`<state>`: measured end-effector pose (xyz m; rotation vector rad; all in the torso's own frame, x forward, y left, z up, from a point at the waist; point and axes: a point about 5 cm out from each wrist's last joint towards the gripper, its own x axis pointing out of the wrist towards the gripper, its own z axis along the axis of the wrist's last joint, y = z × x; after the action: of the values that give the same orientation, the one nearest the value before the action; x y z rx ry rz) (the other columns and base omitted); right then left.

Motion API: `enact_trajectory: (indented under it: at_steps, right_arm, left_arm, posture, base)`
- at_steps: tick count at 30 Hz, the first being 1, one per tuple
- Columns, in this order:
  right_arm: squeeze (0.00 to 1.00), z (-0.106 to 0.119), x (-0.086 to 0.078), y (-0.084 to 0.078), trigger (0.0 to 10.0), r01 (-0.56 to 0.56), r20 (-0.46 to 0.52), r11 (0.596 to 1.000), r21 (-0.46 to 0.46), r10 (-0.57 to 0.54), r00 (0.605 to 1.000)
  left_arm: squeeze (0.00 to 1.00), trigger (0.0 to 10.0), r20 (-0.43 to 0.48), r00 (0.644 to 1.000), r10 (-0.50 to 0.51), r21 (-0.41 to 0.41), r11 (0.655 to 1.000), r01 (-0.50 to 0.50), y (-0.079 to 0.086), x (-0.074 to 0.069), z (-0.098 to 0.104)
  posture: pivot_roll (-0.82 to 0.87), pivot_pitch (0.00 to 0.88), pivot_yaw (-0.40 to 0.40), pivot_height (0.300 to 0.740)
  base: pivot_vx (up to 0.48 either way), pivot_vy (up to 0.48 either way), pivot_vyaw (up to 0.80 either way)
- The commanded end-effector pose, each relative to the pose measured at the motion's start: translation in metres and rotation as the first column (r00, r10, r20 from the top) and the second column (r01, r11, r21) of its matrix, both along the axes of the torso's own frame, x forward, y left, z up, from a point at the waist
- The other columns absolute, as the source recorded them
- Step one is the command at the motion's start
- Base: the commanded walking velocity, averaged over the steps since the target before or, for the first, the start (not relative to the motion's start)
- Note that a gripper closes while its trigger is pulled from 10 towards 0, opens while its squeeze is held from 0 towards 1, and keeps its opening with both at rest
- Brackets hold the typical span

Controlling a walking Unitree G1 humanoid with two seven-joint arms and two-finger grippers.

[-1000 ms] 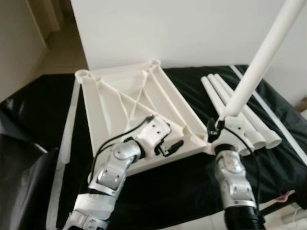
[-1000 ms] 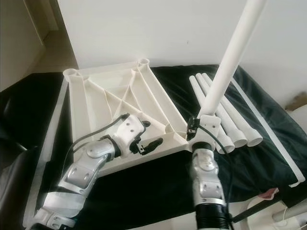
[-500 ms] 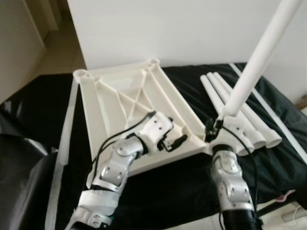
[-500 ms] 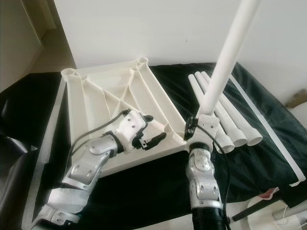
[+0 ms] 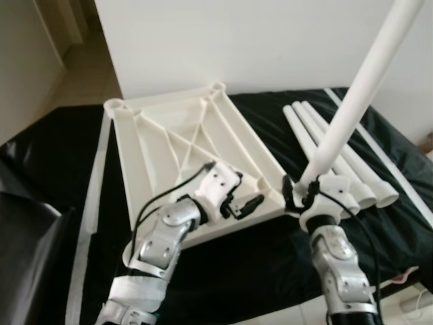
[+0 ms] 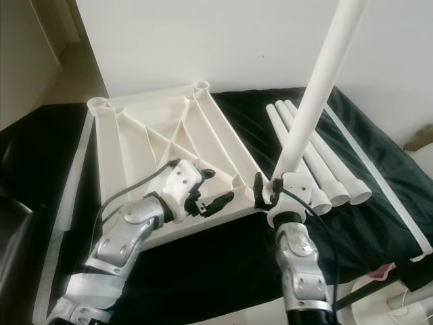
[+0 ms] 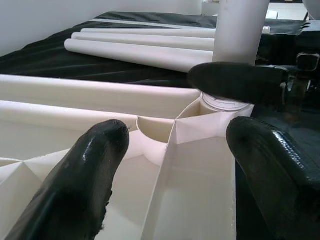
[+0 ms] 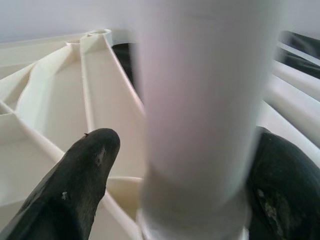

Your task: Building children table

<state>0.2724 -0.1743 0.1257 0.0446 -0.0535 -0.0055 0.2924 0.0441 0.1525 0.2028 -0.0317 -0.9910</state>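
A white moulded-plastic table top [image 5: 186, 152] lies upside down on black sheeting [image 5: 61, 145], its underside ribbed with diagonal braces and round sockets at the corners. The right gripper [image 5: 304, 193] is open around a smooth white tubular leg [image 5: 358, 91] near its base, the tube standing at the near right corner socket [image 7: 220, 102] and leaning up and away to the right. The left gripper [image 5: 240, 203] rests over the ribs beside that corner, fingers [image 7: 85, 170] spread wide. Three more white legs [image 5: 338, 159] lie side by side on the sheeting, long axes running away from the robot.
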Motion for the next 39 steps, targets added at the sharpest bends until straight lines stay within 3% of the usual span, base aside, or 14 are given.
enact_trajectory:
  at_steps: [1, 2, 3, 9, 14, 16, 28, 29, 30, 31, 39]
  right_arm:
    - [1.0, 0.0, -0.002, -0.005, 10.0, -0.016, 0.007, 1.0, 0.004, 0.016, 1.0]
    - [1.0, 0.0, -0.002, -0.005, 10.0, -0.016, 0.007, 1.0, 0.004, 0.016, 1.0]
    - [0.0, -0.001, -0.003, -0.011, 10.0, -0.045, 0.012, 0.999, -0.011, 0.045, 0.999]
    - [0.0, 0.002, 0.006, -0.026, 10.0, -0.192, 0.03, 0.979, -0.074, 0.195, 0.98]
    - [0.0, 0.007, 0.011, -0.029, 10.0, -0.245, 0.032, 0.964, -0.107, 0.25, 0.968]
    - [0.0, 0.011, 0.02, -0.034, 10.0, -0.311, 0.019, 0.941, -0.137, 0.316, 0.949]
    - [0.0, 0.008, 0.037, -0.032, 10.0, -0.463, -0.053, 0.868, -0.178, 0.461, 0.886]
    - [0.0, 0.007, 0.038, -0.033, 4.2, -0.472, -0.06, 0.863, -0.182, 0.469, 0.881]
    - [0.0, 0.007, 0.038, -0.033, 4.2, -0.472, -0.06, 0.863, -0.182, 0.469, 0.881]
    - [0.0, 0.006, 0.038, -0.035, 0.0, -0.474, -0.064, 0.862, -0.182, 0.471, 0.88]
    - [0.0, 0.0, 0.036, -0.04, 0.0, -0.479, -0.085, 0.864, -0.156, 0.472, 0.878]
  left_arm:
    - [0.0, 10.0, -0.007, 0.999, -0.039, 0.009, 0.999, 0.039, 0.0, -0.004, -0.002]
    - [0.0, 10.0, -0.007, 0.999, -0.039, 0.009, 0.999, 0.039, 0.0, -0.004, -0.002]
    - [0.0, 10.0, -0.011, 0.998, -0.06, 0.016, 0.998, 0.06, 0.001, -0.005, -0.003]
    - [0.0, 10.0, -0.02, 0.987, -0.161, 0.087, 0.983, 0.162, 0.0, -0.013, -0.009]
    - [0.0, 10.0, -0.023, 0.987, -0.159, 0.102, 0.982, 0.161, 0.001, -0.013, -0.01]
    - [0.0, 10.0, -0.014, 0.986, -0.167, 0.13, 0.977, 0.168, 0.002, -0.014, -0.011]
    - [0.0, 10.0, 0.009, 0.985, -0.171, 0.152, 0.974, 0.168, 0.001, -0.014, -0.009]
    - [0.0, 10.0, 0.01, 0.985, -0.17, 0.152, 0.974, 0.166, 0.002, -0.014, -0.008]
    - [0.0, 10.0, 0.01, 0.985, -0.17, 0.152, 0.974, 0.166, 0.002, -0.014, -0.008]
    - [0.0, 10.0, 0.013, 0.986, -0.166, 0.15, 0.975, 0.163, 0.002, -0.014, -0.008]
    - [0.0, 10.0, 0.022, 0.988, -0.154, 0.149, 0.977, 0.149, 0.001, -0.015, -0.008]
  posture:
    - [-0.04, 0.0, -0.032, 0.74]
    - [-0.04, 0.0, -0.032, 0.74]
    - [-0.05, 0.0, -0.032, 0.74]
    - [-0.06, 0.0, -0.025, 0.74]
    - [-0.05, 0.0, -0.025, 0.74]
    - [-0.05, 0.0, -0.026, 0.74]
    - [-0.03, 0.0, -0.026, 0.74]
    - [-0.03, 0.0, -0.027, 0.74]
    - [-0.03, 0.0, -0.027, 0.74]
    - [-0.02, 0.0, -0.028, 0.74]
    - [-0.03, 0.0, -0.035, 0.74]
  base:
    - [0.0, 0.0, 0.0]
    - [0.0, 0.0, 0.0]
    - [0.0, 0.0, 0.0]
    - [0.0, 0.0, 0.0]
    - [0.0, 0.0, 0.0]
    - [0.0, 0.0, 0.0]
    - [0.0, 0.0, 0.0]
    - [0.0, 0.0, 0.0]
    - [0.0, 0.0, 0.0]
    - [0.0, 0.0, 0.0]
    - [0.0, 0.0, 0.0]
